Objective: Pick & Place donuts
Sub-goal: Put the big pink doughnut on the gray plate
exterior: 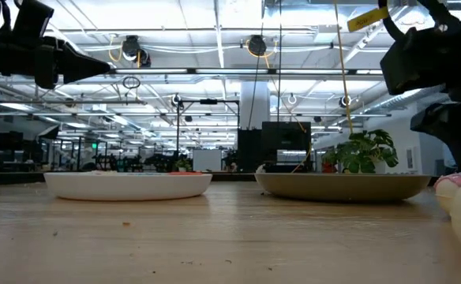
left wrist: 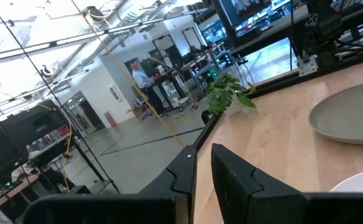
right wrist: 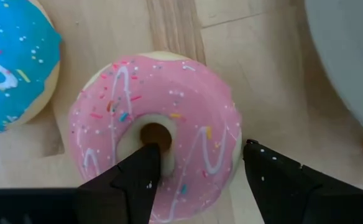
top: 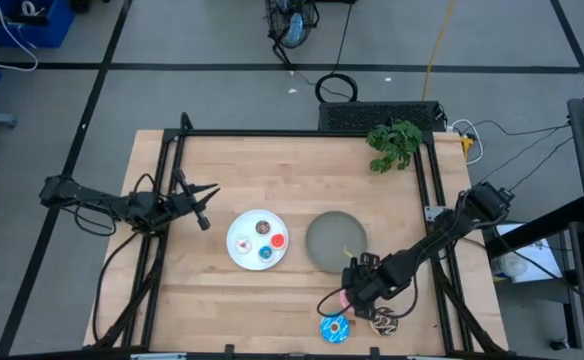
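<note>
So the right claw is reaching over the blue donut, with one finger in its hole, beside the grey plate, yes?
Not quite. The right gripper is over the pink donut, not the blue donut, which lies next to it. The right wrist view shows one finger at the pink donut's hole and the other outside its rim, with the grey plate beside it.

Table (top: 272, 300): pale wood planks, visible grain, matt finish. Frame rails (top: 302, 132): black metal. White plate (top: 240, 250): smooth, light sheen. Grey plate (top: 327, 245): smooth, matt. Pink donut (right wrist: 156, 134): glossy pink icing with white drizzle and coloured sprinkles over a pale matt base. Blue sprinkled donut (right wrist: 13, 62): glossy blue icing, speckled. Right gripper fingers (right wrist: 275, 180): dark matt plastic, finely speckled. Plant (top: 394, 143): green, plastic-looking leaves.
</note>
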You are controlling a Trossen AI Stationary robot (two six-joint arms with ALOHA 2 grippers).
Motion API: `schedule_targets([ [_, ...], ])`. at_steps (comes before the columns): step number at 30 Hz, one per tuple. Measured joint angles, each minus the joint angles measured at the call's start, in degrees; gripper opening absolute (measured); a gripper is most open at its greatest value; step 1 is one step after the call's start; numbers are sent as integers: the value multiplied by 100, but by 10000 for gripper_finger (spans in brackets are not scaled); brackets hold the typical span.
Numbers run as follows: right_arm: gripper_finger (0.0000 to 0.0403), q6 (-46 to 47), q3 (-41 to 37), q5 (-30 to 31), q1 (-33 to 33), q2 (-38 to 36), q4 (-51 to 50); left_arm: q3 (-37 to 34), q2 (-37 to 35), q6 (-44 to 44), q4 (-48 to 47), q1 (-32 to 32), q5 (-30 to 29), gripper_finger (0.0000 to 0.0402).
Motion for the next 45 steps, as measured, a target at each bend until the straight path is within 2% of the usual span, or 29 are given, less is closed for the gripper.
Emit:
schedule_targets([
  [6,214,-29,13,-149,-93,221,85,-1,0,2,0,-1,-7,56],
  [10,191,21,6,-219,-162,203,80,-2,0,4,0,-1,-7,56],
  [16,95,216,-21,-321,-254,7,73,-2,-1,4,1,1,-7,56],
  [19,37,215,-35,-417,-290,-252,53,-2,-1,4,0,-1,-12,56],
  [21,14,192,-35,-411,-297,-483,68,-2,0,4,-7,-1,-14,56],
  [26,22,275,-25,-390,-354,-1099,71,-2,0,4,-7,-1,-20,56],
  [30,12,166,163,-204,-459,-1514,-104,-2,0,2,-7,0,-20,56],
  [36,7,-182,1099,303,-607,-1671,-792,-2,-1,2,-8,-1,-12,56],
  [42,5,-427,2821,350,-655,-1203,-2598,-2,0,2,-7,-1,-8,56],
  [45,4,-337,3404,350,-736,-1063,-3403,-2,-1,-4,-7,1,-7,56],
])
